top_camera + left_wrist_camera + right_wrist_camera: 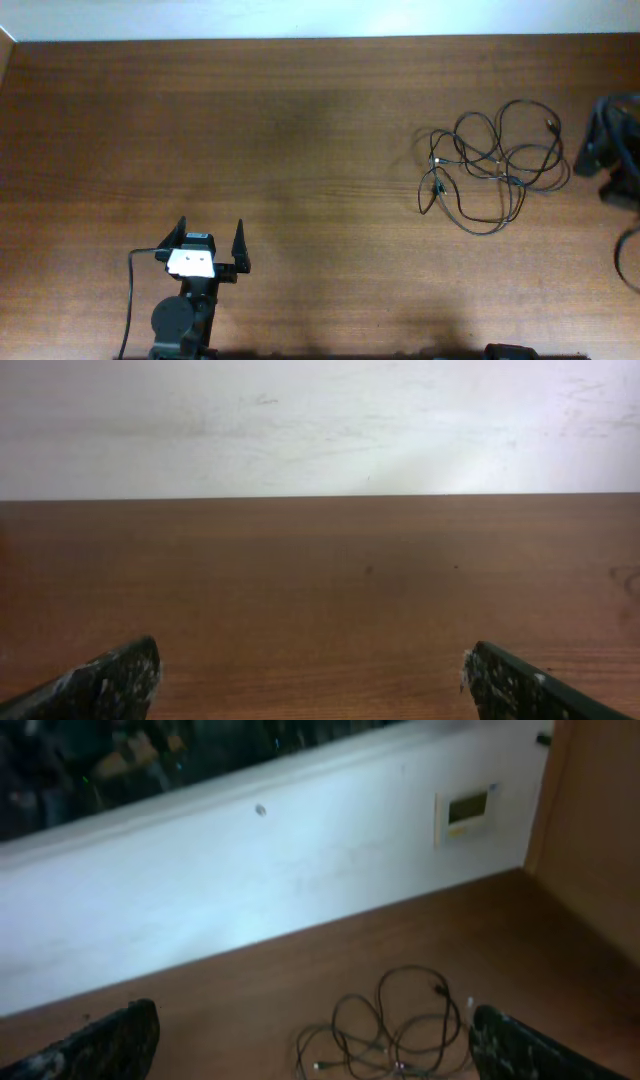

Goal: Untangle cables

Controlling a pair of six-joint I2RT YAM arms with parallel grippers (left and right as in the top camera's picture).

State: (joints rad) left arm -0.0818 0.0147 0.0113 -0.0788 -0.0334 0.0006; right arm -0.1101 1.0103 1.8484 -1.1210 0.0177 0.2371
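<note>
My left pincer [210, 232] stands spread wide with nothing between its fingers, over the wooden table [300, 130], well to the left of the cables [492, 162] and nearer the front edge than they are. My right pincer [312, 1025] is spread just as wide and is also empty; its arm sits just to the right of the cables, and its camera sees them lying ahead between its two fingers. The cables are one loose tangle of thin black loops with small plug ends, flat on the wood and touched by neither pincer.
</note>
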